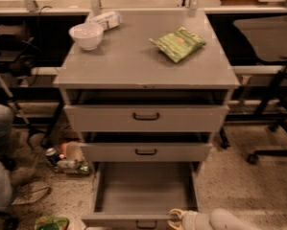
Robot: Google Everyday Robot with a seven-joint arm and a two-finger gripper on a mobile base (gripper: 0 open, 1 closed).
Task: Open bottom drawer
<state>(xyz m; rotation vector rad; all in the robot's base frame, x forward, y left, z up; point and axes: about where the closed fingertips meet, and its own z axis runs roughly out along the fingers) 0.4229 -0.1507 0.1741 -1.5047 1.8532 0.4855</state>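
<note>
Down at the lower edge of the view, the tool (pixel 175 218) is resting against the right end of the bottom drawer's (pixel 143 191) front panel, with the pale arm (pixel 220 221) reaching in from the right. Whether the tool is spread or pressed together cannot be told.

The bottom drawer is standing pulled far out of the grey desk (pixel 133 63), showing its plain grey inside, and its small black handle (pixel 146 224) is sitting just left of the tool. Above it, the middle drawer (pixel 109 152) and the top drawer (pixel 191 119) are each sitting slightly out, leaving dark gaps over their fronts.

On the desk top, a white bowl (pixel 87 35) is sitting at the back left, with a white packet (pixel 106 19) lying just behind it. A green bag (pixel 178 43) is lying toward the back right, well apart from the bowl.

Around the desk, a speckled floor (pixel 244 176) is spreading out. A can (pixel 52 155) and other clutter are lying by the desk's left foot, and a green item (pixel 51 223) is lying nearer the lower edge. An office chair (pixel 270 42) is standing to the right, and a long bench (pixel 148 4) is running behind.
</note>
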